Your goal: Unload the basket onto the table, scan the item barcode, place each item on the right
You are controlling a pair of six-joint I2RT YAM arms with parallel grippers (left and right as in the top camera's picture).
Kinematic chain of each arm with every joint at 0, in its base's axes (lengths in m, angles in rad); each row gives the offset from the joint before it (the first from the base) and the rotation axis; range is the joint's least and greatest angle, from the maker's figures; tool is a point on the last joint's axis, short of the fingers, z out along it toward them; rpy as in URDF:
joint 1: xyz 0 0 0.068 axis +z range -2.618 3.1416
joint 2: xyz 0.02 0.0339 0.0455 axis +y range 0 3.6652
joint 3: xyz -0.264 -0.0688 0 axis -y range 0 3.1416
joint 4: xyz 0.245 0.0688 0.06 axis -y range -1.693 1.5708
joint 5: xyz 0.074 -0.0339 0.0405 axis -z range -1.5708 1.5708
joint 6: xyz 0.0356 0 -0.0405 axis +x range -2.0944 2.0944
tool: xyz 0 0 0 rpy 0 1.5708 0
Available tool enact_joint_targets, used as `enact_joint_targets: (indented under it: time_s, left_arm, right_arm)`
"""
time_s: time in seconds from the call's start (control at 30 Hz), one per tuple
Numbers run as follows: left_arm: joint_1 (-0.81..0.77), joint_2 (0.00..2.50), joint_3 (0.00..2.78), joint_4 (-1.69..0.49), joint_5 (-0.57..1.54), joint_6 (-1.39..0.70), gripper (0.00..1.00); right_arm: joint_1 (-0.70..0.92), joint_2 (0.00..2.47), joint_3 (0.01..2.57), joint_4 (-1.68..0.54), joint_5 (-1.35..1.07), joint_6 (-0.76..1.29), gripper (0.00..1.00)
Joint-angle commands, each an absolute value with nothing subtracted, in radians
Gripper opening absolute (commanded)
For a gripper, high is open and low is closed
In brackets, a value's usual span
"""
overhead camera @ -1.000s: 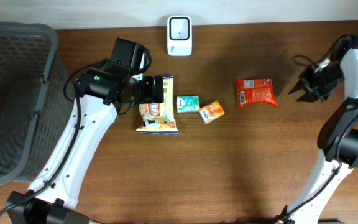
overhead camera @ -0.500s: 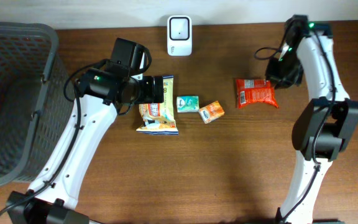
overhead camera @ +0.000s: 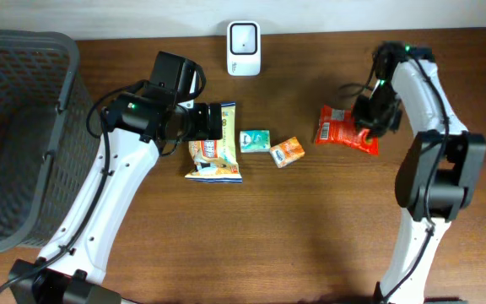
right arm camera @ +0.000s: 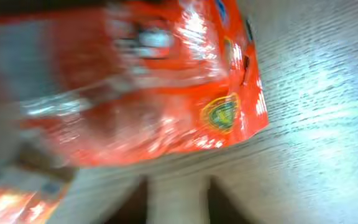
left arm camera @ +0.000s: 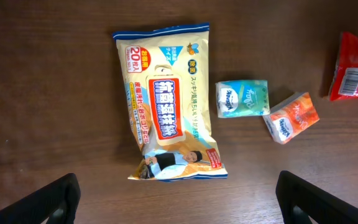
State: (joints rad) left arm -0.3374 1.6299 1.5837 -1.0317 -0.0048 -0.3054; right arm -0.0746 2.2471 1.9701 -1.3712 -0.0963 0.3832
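Observation:
A red snack packet (overhead camera: 341, 127) lies on the wooden table at the right. Its white barcode patch (left arm camera: 351, 78) shows in the left wrist view. My right gripper (overhead camera: 368, 118) is at the packet's right edge. In the blurred right wrist view the red packet (right arm camera: 135, 81) fills the top, and the right gripper (right arm camera: 179, 190) has its dark fingers apart with bare wood between them. The white scanner (overhead camera: 244, 36) stands at the back centre. My left gripper (left arm camera: 182, 205) hangs wide open above a yellow wipes pack (left arm camera: 169, 99), touching nothing.
A small green tissue pack (overhead camera: 254, 140) and an orange one (overhead camera: 286, 152) lie between the wipes pack (overhead camera: 213, 150) and the red packet. A dark mesh basket (overhead camera: 24, 127) fills the left end of the table.
My right arm has swung in from the far right to the red packet, which has shifted a little left and tilted. The left arm has not moved.

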Motion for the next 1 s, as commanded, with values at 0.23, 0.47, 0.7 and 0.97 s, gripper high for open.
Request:
enact_joint_targets:
  time_s: [0.23,0.47,0.7,0.97]
  left_arm:
    - [-0.338,1.631,1.582,-1.031,-0.012,-0.290,0.99]
    - [-0.337,1.631,1.582,-1.031,-0.012,-0.290,0.99]
    - [-0.337,1.631,1.582,-1.031,-0.012,-0.290,0.99]
    - [-0.337,1.631,1.582,-1.031,-0.012,-0.290,0.99]
  right_arm:
    - [-0.045,2.180,2.007,-1.327,-0.174,0.371,0.72]
    - [-0.045,2.185,2.000,-1.297,-0.165,0.369,0.51]
    - [-0.015,2.196,2.000,-1.283,-0.112,0.239,0.50]
    - [-0.012,2.268,1.999,-1.267,-0.014,0.240,0.37]
